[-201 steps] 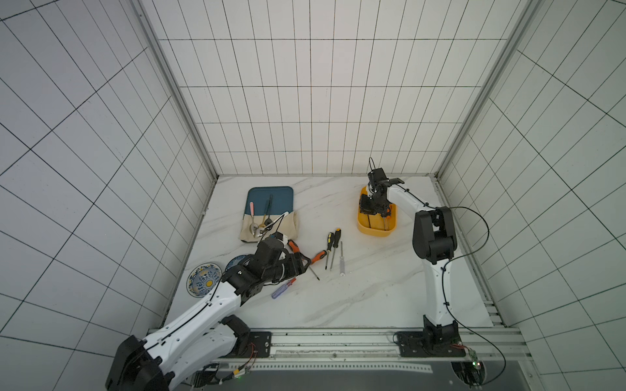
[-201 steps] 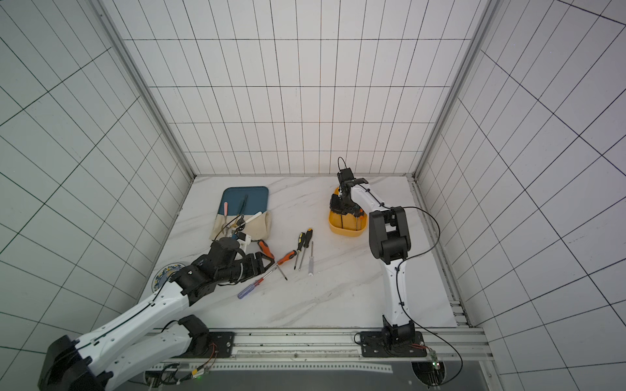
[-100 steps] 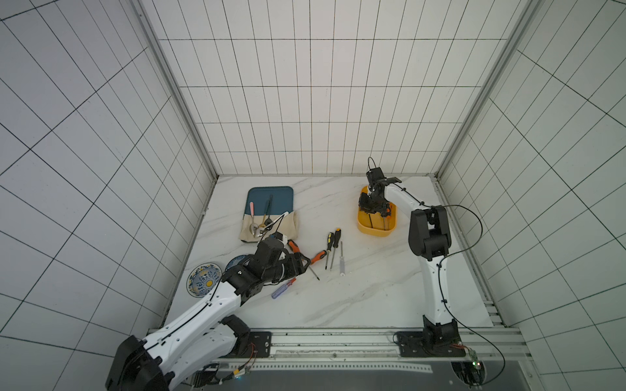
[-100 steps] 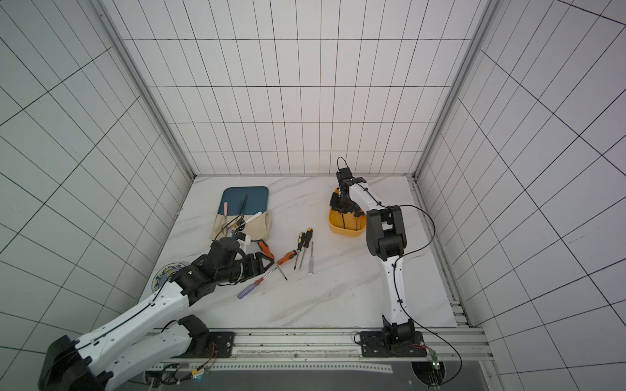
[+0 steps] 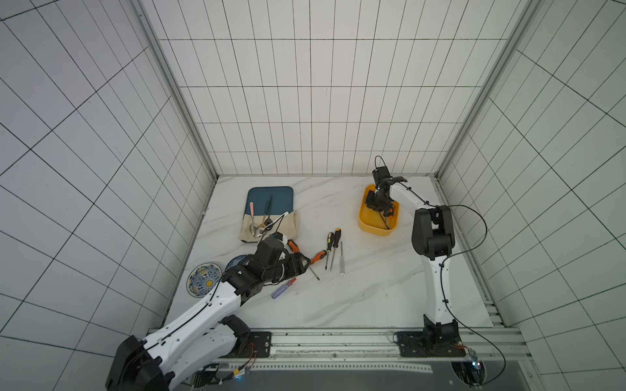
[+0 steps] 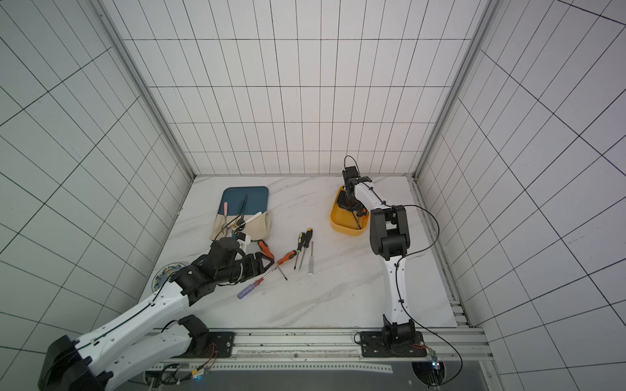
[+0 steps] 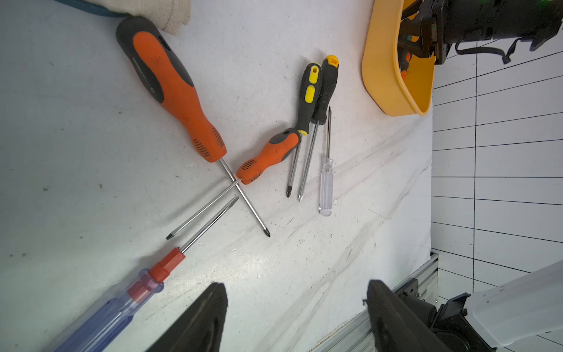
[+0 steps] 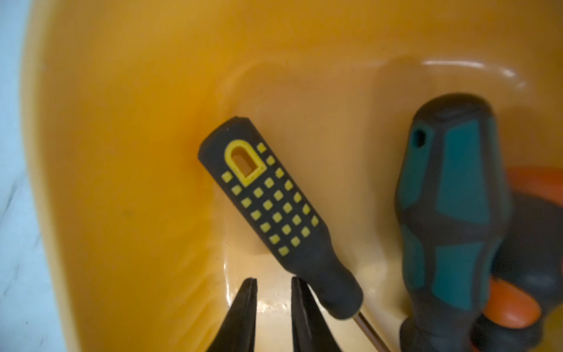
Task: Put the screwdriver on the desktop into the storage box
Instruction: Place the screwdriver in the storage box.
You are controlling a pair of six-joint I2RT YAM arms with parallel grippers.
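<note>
Six screwdrivers [image 7: 268, 157] lie loose on the tabletop [image 7: 91, 152] ahead of the wide, empty left jaws, while the right jaws, narrowly parted on nothing, sit in the single storage box [image 5: 371, 226], where only the right wrist view reveals three more: a black-yellow one [image 8: 274, 207] just beside them, a teal one [image 8: 457, 213], an orange one [image 8: 518, 314].

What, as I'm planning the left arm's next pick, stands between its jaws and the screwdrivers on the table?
Nothing visible: only bare table separates the open left gripper from them. The two orange screwdrivers lie with shafts crossed, and the right gripper occupies the yellow box.
</note>
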